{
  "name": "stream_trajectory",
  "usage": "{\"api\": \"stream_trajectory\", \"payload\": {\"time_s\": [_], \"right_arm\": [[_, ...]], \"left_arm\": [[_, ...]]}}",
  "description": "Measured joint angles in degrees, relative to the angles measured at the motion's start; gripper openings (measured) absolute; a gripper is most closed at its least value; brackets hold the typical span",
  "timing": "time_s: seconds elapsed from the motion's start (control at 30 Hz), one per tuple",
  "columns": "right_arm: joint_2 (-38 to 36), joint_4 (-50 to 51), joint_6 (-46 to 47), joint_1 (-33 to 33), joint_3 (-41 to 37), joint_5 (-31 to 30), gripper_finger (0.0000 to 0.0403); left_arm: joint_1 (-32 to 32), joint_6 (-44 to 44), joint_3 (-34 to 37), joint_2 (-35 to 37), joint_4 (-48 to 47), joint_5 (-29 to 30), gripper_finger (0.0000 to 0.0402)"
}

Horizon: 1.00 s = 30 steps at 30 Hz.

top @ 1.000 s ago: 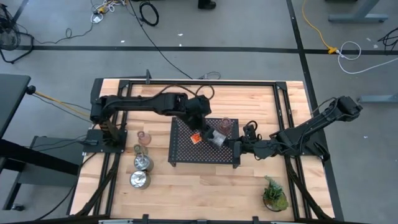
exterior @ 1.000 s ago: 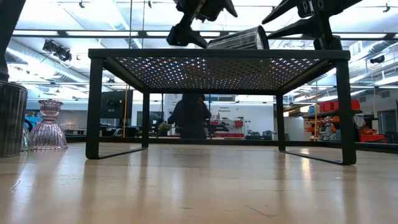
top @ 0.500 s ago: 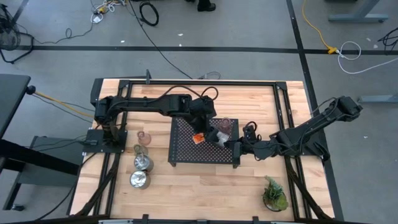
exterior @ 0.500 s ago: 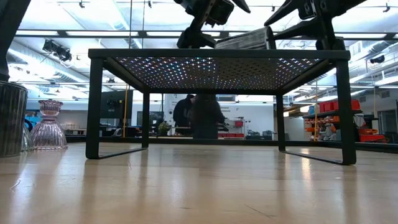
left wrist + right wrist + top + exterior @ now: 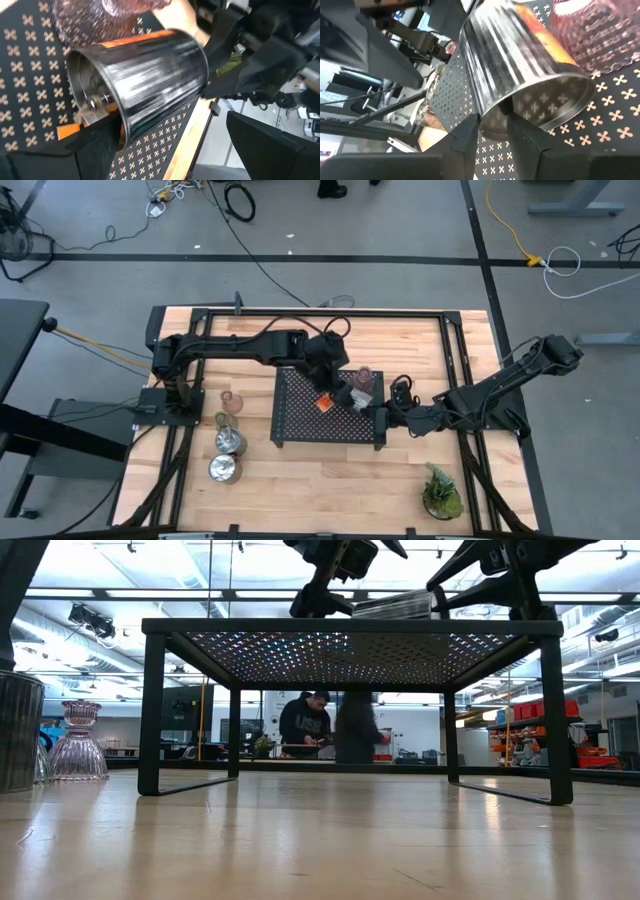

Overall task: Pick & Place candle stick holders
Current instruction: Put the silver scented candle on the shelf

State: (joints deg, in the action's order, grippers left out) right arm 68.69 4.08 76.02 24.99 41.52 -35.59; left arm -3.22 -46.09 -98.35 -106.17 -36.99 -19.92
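Observation:
A shiny silver holder [image 5: 352, 398] lies tilted on its side over the black perforated tray [image 5: 295, 425], between both grippers. My left gripper [image 5: 330, 395] is open at its narrow end. My right gripper [image 5: 372, 410] is shut on its wide rim, at the tray's right side. A reddish glass cup [image 5: 364, 379] stands on the tray just beyond them. A pink cup [image 5: 231, 401], a greenish cup [image 5: 221, 420] and two silver holders [image 5: 231, 442] [image 5: 224, 470] stand on the table left of the tray. My left gripper stands open at the holder's narrow open end [image 5: 100, 125], coming level from the table's left with the fingers along it. One orange pad [image 5: 135, 36] lies on the outer wall facing the reddish cup; the other [image 5: 70, 131] is at the opposite rim. My right gripper pinches the holder's wide rim [image 5: 492, 122], one finger [image 5: 520, 135] inside the opening and one [image 5: 467, 137] outside. It comes level from the table's right. The holder lies nearly level, just above the tray top [image 5: 395, 604].
A small green potted plant [image 5: 441, 494] stands near the table's near right corner. The tray stands on legs with open room beneath it [image 5: 340, 770]. People stand in the room behind the table [image 5: 335, 725].
My left gripper has gone a little toward the table's right edge. The holder has tipped from slanting toward nearly level. My right gripper has stayed in place.

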Motion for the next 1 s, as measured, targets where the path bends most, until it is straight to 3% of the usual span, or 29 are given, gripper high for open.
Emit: {"api": "stream_trajectory", "payload": {"time_s": [0.2, 0.57, 1.0], "right_arm": [[0.0, 0.0, 0.0, -0.2, 0.0, 1.5, 0.0105], [0.8, 2.4, 1.6, -0.5, -0.1, 0.6, 0.0105], [3.3, -5.8, -2.1, -2.1, 0.0, 5.5, 0.0105]], "left_arm": [[0.0, -1.2, 0.0, 0.0, 2.8, -0.4, 0.0358], [1.4, -4.5, -0.1, 2.0, 10.5, -3.7, 0.03], [4.4, -5.7, -0.1, 2.8, 12.2, -2.5, 0.0295]]}}
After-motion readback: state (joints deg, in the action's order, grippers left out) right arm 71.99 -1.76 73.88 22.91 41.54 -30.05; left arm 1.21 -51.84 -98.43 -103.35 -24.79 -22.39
